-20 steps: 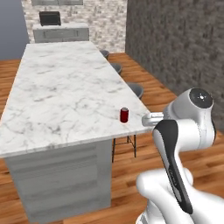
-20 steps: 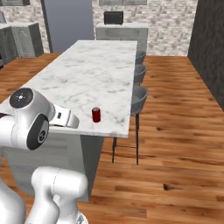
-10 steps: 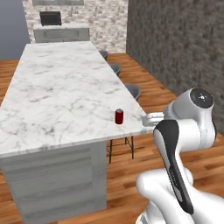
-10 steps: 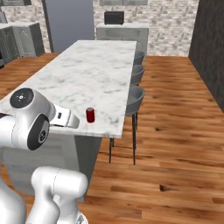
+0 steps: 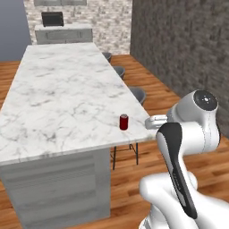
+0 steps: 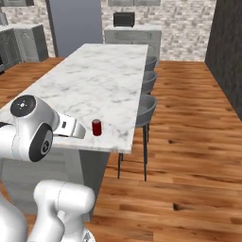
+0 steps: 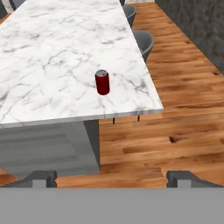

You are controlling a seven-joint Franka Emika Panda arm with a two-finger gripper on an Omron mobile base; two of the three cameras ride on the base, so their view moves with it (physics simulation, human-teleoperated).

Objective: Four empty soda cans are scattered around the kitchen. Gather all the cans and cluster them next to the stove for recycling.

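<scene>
A single red soda can (image 5: 124,121) (image 6: 96,127) (image 7: 102,82) stands upright on the white marble island counter (image 5: 58,94) (image 6: 104,71) (image 7: 48,48), close to the corner nearest the robot and near the long edge where the stools are; its silver top faces up and nothing touches it; the rest of the marble around it lies bare in all three views. Beneath that edge, grey stools (image 5: 137,95) (image 6: 146,105) (image 7: 143,41) are tucked in a row along the island's side, on the wood floor (image 6: 189,142) (image 7: 183,100). The gripper (image 7: 112,178) hangs off the island's end, well apart from the can, with its two dark fingertips (image 7: 41,178) spread wide and nothing between them; in the hand view the can sits ahead of it, above the midpoint of the gap. The grey cabinet base (image 5: 58,188) (image 7: 43,148) of the island lies below the near counter edge; at the far end of the room a dark microwave (image 5: 52,19) (image 6: 124,19) sits on a back counter against the stone-brick wall (image 5: 112,18).
</scene>
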